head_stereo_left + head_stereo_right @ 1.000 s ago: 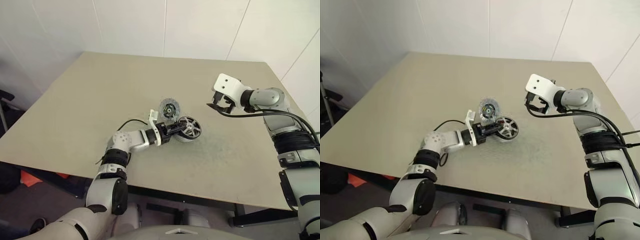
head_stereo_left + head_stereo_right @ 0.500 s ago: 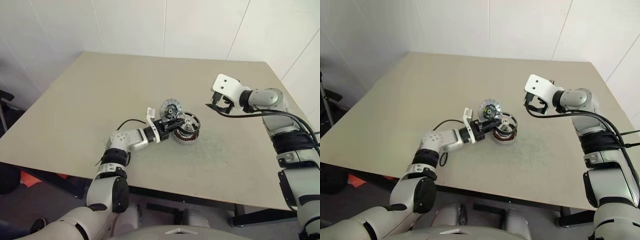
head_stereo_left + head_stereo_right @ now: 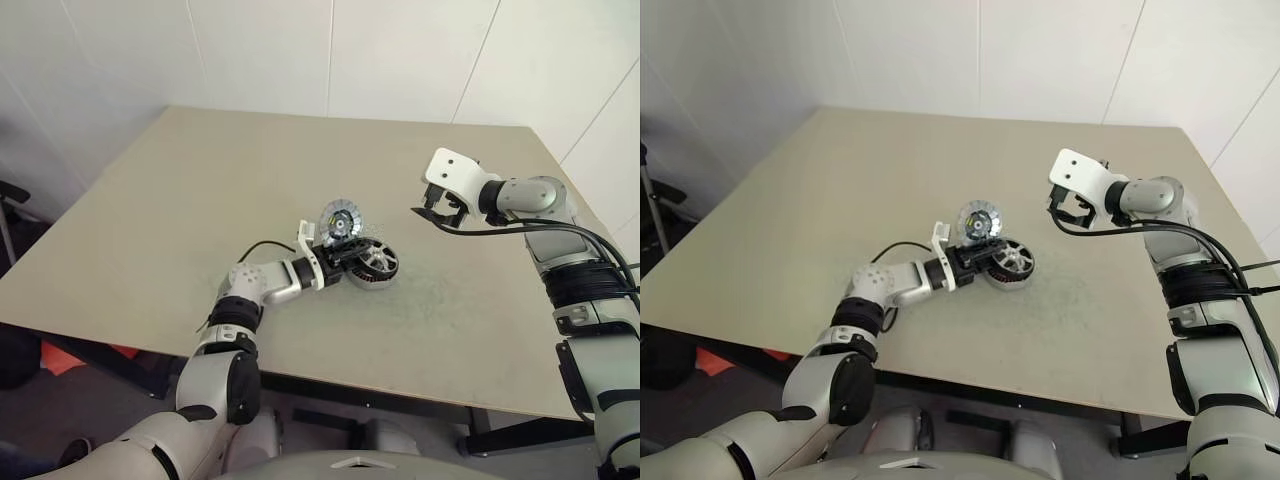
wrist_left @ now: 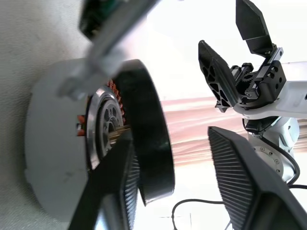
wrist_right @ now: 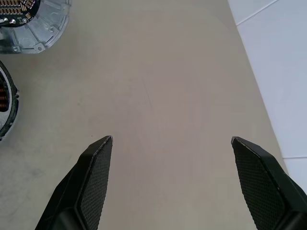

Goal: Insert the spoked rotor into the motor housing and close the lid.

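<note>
The spoked rotor (image 3: 373,261) lies spokes up in the motor housing (image 4: 50,158) near the table's middle, slightly tilted; its dark rim (image 4: 149,143) stands over the copper windings (image 4: 116,93). My left gripper (image 3: 343,256) is level at the rotor's left side, open, with one finger (image 4: 125,184) beside the rim and the other (image 4: 244,184) well apart from it. The finned lid (image 3: 340,219) with its yellow-green marks lies just behind them. My right gripper (image 3: 436,213) hangs open above the table to the right, nothing between its fingers (image 5: 96,177).
The beige table (image 3: 200,180) carries only these parts. A black cable (image 3: 262,244) loops beside my left forearm. White walls stand behind the table's far edge, and bare tabletop (image 5: 168,72) lies under the right gripper.
The left gripper lowered the rotor from a steep tilt down into the housing, then opened its fingers and let it go. The right arm has stayed still.
</note>
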Tool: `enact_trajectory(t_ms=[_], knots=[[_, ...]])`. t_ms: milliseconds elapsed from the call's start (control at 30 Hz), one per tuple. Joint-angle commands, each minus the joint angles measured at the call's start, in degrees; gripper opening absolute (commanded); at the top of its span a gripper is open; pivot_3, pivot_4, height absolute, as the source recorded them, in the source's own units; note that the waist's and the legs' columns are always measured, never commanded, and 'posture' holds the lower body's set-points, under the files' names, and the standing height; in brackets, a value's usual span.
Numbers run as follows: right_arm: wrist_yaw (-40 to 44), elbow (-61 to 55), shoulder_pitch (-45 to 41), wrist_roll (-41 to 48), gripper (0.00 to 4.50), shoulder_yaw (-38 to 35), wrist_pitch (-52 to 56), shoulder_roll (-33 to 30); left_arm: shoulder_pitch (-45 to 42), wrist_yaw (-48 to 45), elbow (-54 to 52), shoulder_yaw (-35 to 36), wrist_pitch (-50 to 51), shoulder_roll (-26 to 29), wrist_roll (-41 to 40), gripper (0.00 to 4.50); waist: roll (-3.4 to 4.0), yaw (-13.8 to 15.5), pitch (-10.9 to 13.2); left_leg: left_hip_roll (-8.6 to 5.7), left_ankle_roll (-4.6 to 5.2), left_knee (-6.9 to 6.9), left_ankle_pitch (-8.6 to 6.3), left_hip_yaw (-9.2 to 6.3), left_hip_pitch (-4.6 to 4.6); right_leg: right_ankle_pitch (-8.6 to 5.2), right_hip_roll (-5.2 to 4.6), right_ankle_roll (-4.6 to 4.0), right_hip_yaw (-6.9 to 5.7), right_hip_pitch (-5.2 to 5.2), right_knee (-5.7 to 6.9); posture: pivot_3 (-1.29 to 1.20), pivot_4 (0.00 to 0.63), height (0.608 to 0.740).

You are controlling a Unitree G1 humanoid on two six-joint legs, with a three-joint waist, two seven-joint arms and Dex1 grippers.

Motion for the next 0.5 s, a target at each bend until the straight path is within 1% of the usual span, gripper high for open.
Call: enact_trajectory(t_ms=[33,167,400,500], knots=[[-0.5,-1.57,-1.15,0.81,4.5,-1.23,-0.86,-0.39,0.81,-0.03,-4.08,-1.31,2.78,1.48,0.16,2.57,-0.01,-0.05,0.01,0.0,0.0,0.0,0.0,0.0,0.01,0.0,0.0,0.0,0.0,0.0,-0.02,0.0,0.0,0.74],[-0.49,-1.6,-1.17,0.84,4.5,-1.18,-0.94,-0.27,3.73,1.7,-10.04,-2.19,7.53,4.03,-0.19,2.57,-0.01,-0.3,0.01,0.05,-0.05,-0.04,0.03,0.03,0.0,0.0,0.0,0.0,-0.02,-0.09,-0.04,0.0,0.0,0.74],[0.06,-2.36,-0.79,1.38,4.5,-1.01,-0.72,0.47,9.18,3.39,-19.98,-1.03,12.36,7.0,-2.4,2.57,0.0,-0.26,0.01,0.05,-0.12,-0.25,0.07,0.04,-0.03,0.0,0.02,-0.01,-0.06,-0.21,-0.01,0.0,0.0,0.74],[3.06,-6.61,0.7,5.41,4.5,-2.31,1.66,1.48,12.14,2.71,-26.93,-2.6,12.31,8.64,-2.77,2.57,0.01,-0.23,0.01,0.05,-0.11,-0.27,0.06,0.04,-0.15,0.0,0.01,-0.01,-0.06,-0.31,-0.02,0.0,0.0,0.74]])
